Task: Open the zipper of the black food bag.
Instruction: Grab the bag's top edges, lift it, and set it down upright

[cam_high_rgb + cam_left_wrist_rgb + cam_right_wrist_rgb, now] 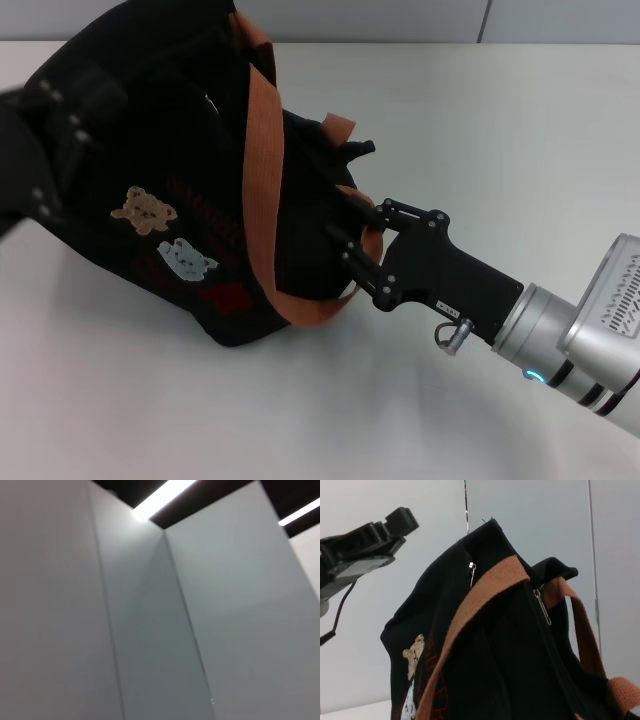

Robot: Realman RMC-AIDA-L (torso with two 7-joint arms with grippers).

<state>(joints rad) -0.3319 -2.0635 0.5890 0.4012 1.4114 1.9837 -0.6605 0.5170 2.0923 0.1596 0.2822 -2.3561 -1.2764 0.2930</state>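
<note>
Leaning on the white table (pixel 480 150), the black food bag (pixel 160 140) sits toward the robot's left, its bear patch (pixel 143 209) and cloud patch (pixel 187 258) facing up and orange-brown straps (pixel 262 150) draped across it. Two silver pulls show near its top edge in the right wrist view; the zipper (pixel 542 607) runs beside a strap. The right gripper (pixel 340 215) presses against the bag's end among the straps; it is partly open. The left gripper (pixel 50 130) moves blurred at the bag's far side, nearly shut

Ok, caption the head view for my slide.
Right gripper reaching into the black food bag near its orange strap.
</note>
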